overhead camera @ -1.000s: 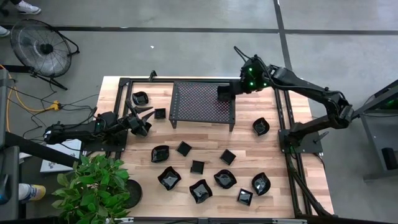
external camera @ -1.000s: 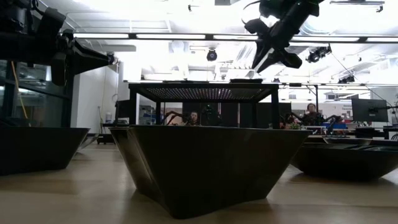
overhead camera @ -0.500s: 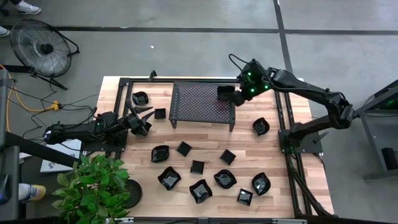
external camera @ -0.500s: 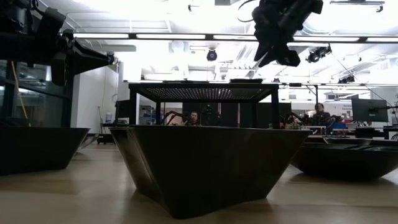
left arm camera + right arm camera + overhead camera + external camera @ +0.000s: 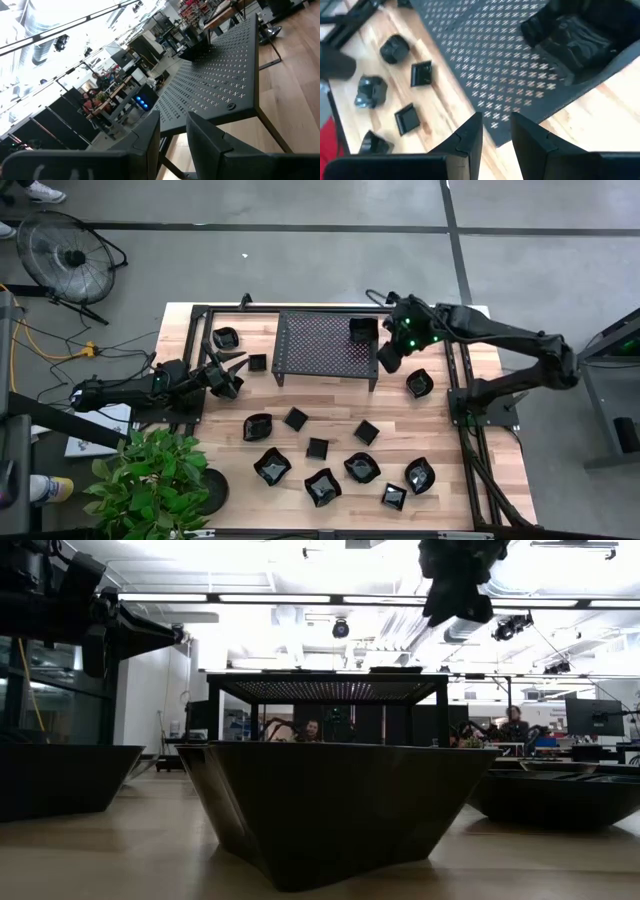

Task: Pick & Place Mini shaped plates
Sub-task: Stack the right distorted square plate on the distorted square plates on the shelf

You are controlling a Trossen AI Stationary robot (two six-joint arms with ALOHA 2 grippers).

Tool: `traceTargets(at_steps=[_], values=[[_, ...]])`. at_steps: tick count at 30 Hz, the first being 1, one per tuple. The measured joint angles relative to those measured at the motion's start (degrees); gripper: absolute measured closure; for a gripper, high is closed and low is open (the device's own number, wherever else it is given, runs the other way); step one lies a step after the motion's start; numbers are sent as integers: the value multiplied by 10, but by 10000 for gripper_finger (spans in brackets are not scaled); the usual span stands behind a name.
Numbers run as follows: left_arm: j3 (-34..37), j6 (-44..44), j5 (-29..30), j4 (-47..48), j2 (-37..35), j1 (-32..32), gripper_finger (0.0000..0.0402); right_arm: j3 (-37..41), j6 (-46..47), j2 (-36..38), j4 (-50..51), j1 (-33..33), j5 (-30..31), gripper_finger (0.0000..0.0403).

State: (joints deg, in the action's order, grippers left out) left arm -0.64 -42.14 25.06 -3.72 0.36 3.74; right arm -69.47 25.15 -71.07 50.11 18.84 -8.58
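Several mini shaped plates, small glossy black dishes, lie on the wooden table, among them one [image 5: 419, 383] near the right frame and a cluster [image 5: 322, 486] by the near edge. Another plate [image 5: 363, 330] rests flat on the far right corner of the black mesh rack [image 5: 326, 345] and also shows in the right wrist view [image 5: 575, 37]. My right gripper [image 5: 388, 360] hovers just off the rack's right edge, pointing slantwise down, narrowly open [image 5: 496, 125] with nothing between its fingers. At the table's left my left gripper [image 5: 228, 375] waits level, narrowly open [image 5: 173, 130] and empty.
The rack stands on thin legs at the table's far middle. A black metal frame [image 5: 455, 380] runs along the table's edges. A potted plant [image 5: 155, 480] stands at the near left corner. A floor fan [image 5: 62, 252] is beyond the table's far left.
My right gripper has drawn away from the plate on the rack, going toward the table's near edge and slightly up, and rolling as it went. The plate stays where it lay on the rack's corner.
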Motion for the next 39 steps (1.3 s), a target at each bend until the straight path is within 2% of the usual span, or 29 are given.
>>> traceTargets(at_steps=[7, 15, 24, 28, 32, 39], values=[[0, 0, 0, 0, 0, 0, 309, 0, -12, -2, 0, -88, 43, 308], [0, 0, 0, 0, 0, 0, 309, 0, -12, -9, -1, -191, 121, 308], [0, 0, 0, 0, 0, 0, 309, 0, -12, -73, -7, -278, 120, 308], [0, 0, 0, 0, 0, 0, 309, 0, -28, -113, -30, -303, 98, 308], [0, 0, 0, 0, 0, 0, 309, 0, -64, -157, -80, -323, 44, 308], [0, 0, -1, 0, 0, 0, 309, 0, -184, -226, -173, -347, -51, 308]])
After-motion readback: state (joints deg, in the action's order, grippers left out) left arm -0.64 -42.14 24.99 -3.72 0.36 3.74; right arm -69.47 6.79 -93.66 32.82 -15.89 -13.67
